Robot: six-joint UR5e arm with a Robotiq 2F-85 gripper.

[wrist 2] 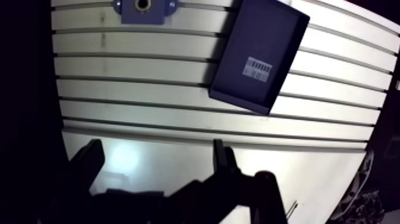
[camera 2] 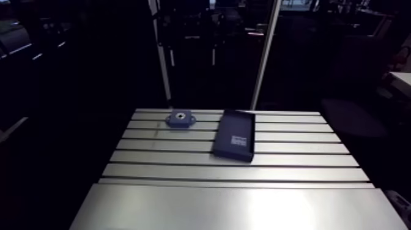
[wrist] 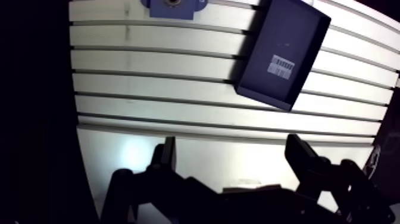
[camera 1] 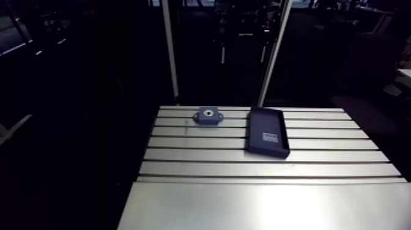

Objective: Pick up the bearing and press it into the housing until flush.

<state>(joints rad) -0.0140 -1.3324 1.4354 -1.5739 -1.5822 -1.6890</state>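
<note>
**Well short of the housing, jaws wide**

Seen from the wrist, my gripper (wrist: pixel 232 146) hangs over the smooth near strip of the table (camera 1: pixel 244 202). Both dark fingers (wrist: pixel 168 152) are spread far apart, and only bare metal shows between them. I am gripping nothing.

Taking twelve o'clock as straight ahead of me, the blue housing (camera 1: pixel 208 116) lies at about eleven o'clock. It is well apart from me, on the slotted part of the table close to its far edge. It lies flat, with small ears at its sides and a round bore in its top. A pale ring shows round that dark bore. I cannot tell whether the ring is the bearing or only the lip of the bore, and I can make out the bearing nowhere else for certain.

At about one o'clock, nearer than the housing, lies a dark navy tray (camera 1: pixel 266 121). It is shallow and rectangular, spans several slots and is turned a little askew to them. A white barcode label (camera 1: pixel 270 136) lies on its floor. From the housing the tray lies at about four o'clock, near it but not touching.
</note>
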